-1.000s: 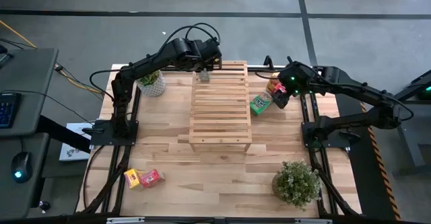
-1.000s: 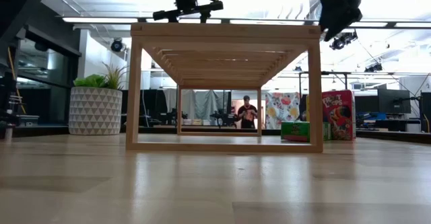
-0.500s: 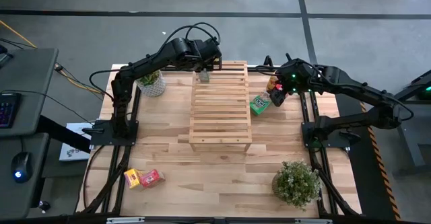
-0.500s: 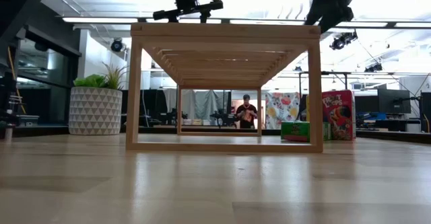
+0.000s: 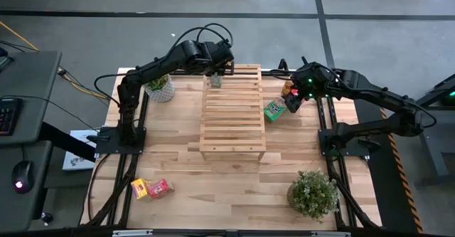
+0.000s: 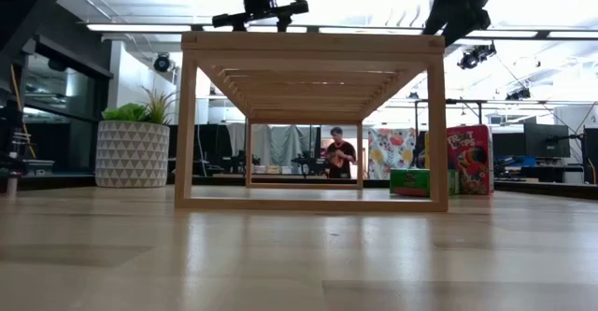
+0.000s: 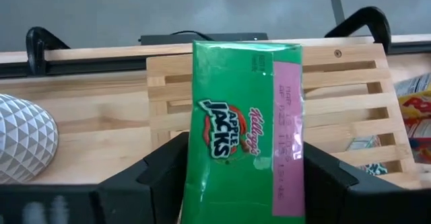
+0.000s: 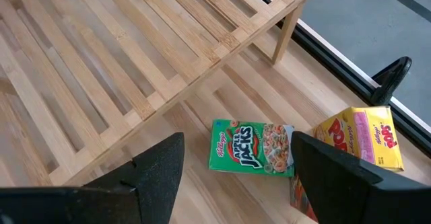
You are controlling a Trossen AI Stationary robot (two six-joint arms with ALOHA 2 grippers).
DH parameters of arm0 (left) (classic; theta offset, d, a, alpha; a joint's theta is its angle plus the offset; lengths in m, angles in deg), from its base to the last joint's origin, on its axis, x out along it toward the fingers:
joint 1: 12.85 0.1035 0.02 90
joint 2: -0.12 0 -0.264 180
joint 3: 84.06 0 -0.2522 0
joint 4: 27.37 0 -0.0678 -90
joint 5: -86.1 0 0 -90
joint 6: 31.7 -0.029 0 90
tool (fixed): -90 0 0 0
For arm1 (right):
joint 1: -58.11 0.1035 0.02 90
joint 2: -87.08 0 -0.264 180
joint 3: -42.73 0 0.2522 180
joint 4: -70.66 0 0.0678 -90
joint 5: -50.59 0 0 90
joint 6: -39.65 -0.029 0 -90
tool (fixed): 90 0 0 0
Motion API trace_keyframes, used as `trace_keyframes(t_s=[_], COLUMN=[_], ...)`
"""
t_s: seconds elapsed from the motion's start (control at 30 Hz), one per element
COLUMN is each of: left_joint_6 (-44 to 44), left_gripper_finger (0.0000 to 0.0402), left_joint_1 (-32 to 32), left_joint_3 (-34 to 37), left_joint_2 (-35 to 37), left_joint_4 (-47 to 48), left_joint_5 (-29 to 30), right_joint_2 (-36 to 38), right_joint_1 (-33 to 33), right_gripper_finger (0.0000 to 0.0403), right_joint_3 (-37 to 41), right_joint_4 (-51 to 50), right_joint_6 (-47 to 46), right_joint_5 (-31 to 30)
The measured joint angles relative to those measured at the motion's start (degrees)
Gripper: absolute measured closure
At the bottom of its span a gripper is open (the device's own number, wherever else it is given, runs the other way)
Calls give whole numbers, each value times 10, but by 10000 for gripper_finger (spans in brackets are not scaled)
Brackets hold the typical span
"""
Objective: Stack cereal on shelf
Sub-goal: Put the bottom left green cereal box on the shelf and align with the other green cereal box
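Holding a green Apple Jacks cereal box [image 7: 248,126], my left claw [image 5: 215,78] hovers above the light slatted wooden rack [image 5: 233,112]; my right claw [image 8: 236,177] gapes empty above another green box [image 8: 251,146].

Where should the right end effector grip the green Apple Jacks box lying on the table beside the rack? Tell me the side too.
The green Apple Jacks box lies flat on the table, face up. Come straight down with the right end effector, open above it, and pinch its two long edges; the rack and the yellow box crowd its ends.
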Motion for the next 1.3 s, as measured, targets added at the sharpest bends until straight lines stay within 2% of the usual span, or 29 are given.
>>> trace_keyframes(t_s=[0.4,0.63,0.93,1.03,1.17,1.23,1.3], left_joint_6=[-9,-41,-85,-131,-158,-148,-150], left_gripper_finger=[101,100,101,101,101,101,101], left_joint_1=[0,2,8,-1,-44,-68,-89], left_joint_3=[0,0,0,-1,0,0,0], left_joint_2=[0,20,99,132,159,162,162], left_joint_4=[0,0,-11,-10,16,36,56], left_joint_5=[0,-32,-25,16,156,201,221], right_joint_2=[0,0,0,-4,-34,-59,-92], right_joint_1=[0,0,0,0,0,0,0], right_gripper_finger=[137,137,137,137,146,164,195], right_joint_3=[0,0,0,0,0,-1,-10], right_joint_4=[0,0,24,88,215,264,301], right_joint_6=[0,-14,-31,-58,-65,-65,-64], right_joint_5=[0,0,21,47,88,101,101])
